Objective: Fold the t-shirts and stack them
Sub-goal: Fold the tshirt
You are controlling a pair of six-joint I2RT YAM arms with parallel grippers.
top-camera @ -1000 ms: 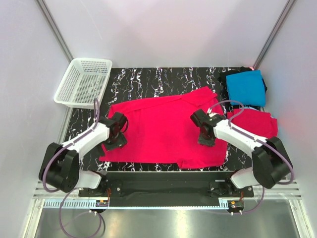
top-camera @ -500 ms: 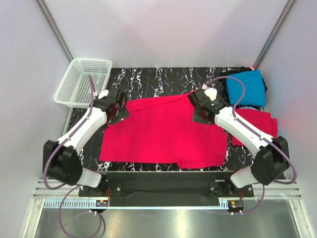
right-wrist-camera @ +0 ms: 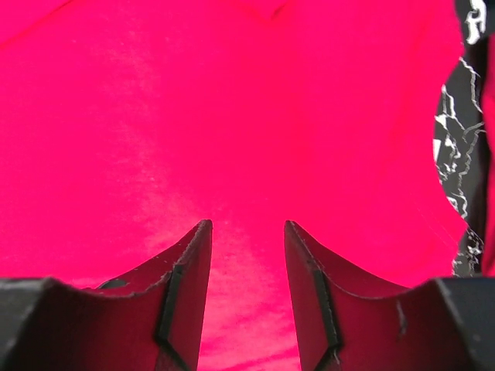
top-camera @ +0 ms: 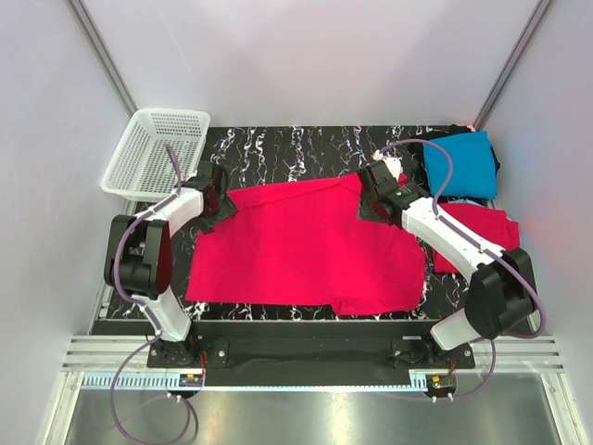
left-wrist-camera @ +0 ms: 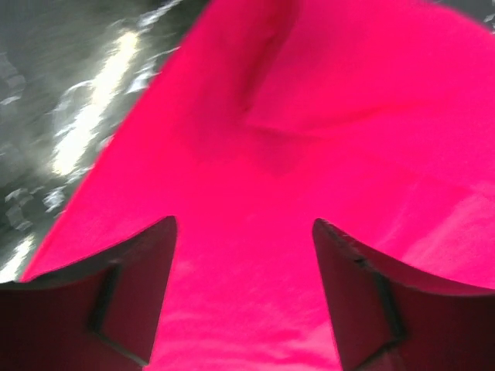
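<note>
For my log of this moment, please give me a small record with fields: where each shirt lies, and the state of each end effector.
red shirt: spread flat, in the middle
blue shirt: folded, far right corner
second red shirt: right side, nearer than the blue shirt
left end effector: open, at the red shirt's far left corner
right end effector: open, at the red shirt's far right corner
basket: far left corner

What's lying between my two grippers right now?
Only the spread pinkish-red t-shirt: in the top view its far edge runs from the left gripper to the right gripper, nothing else there.
</note>
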